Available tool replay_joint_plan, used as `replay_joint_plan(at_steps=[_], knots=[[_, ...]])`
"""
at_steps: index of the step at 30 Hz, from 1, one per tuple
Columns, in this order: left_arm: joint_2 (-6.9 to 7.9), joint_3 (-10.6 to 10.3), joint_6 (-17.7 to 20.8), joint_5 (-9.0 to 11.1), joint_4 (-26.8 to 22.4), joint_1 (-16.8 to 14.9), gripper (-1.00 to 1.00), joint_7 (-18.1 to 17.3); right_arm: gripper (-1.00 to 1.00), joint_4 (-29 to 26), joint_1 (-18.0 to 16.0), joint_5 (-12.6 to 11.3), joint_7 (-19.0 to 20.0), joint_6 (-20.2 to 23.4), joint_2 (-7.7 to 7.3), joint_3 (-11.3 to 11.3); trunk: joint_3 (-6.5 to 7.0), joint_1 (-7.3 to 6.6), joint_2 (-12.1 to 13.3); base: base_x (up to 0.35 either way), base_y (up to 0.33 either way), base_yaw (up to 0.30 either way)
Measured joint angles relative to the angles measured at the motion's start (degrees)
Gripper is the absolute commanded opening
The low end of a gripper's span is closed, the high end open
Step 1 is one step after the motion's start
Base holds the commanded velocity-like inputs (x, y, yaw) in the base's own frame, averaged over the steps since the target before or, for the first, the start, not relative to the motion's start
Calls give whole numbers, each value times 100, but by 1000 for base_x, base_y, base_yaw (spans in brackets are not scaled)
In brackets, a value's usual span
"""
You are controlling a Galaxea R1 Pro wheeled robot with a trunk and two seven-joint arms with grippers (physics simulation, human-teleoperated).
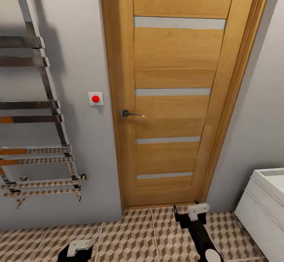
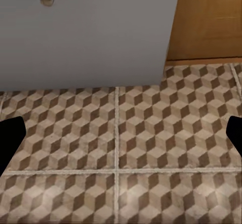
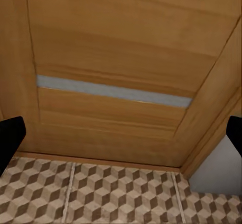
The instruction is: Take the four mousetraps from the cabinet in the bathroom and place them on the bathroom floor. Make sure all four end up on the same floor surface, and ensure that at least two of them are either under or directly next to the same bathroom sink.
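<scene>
Facing closed orange-brown wooden door [image 1: 173,96]; cube-patterned tiled bathroom floor [image 1: 134,234] below. My left gripper [image 2: 121,135] and right gripper [image 3: 121,138] both spread apart, empty. Mousetraps, cabinet unsighted; direction from grippers undeterminable.

- Your head view cuts the chrome ladder-style towel rail [image 1: 35,108] off at its left and top edges.
- The white boxy unit [image 1: 263,210] runs off the right edge.
- Your left gripper [image 1: 75,251] is clipped at the bottom edge, fingers unseen.
</scene>
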Motion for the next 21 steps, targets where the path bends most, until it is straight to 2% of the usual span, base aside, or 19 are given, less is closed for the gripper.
replay_joint_plan(at_steps=[21], knots=[[0, 0, -4, 0, -4, 0, 100, 1, 100, -2, 0, -5, 0, 0, -3, -3, 0, 0, 0, 0, 0, 247]])
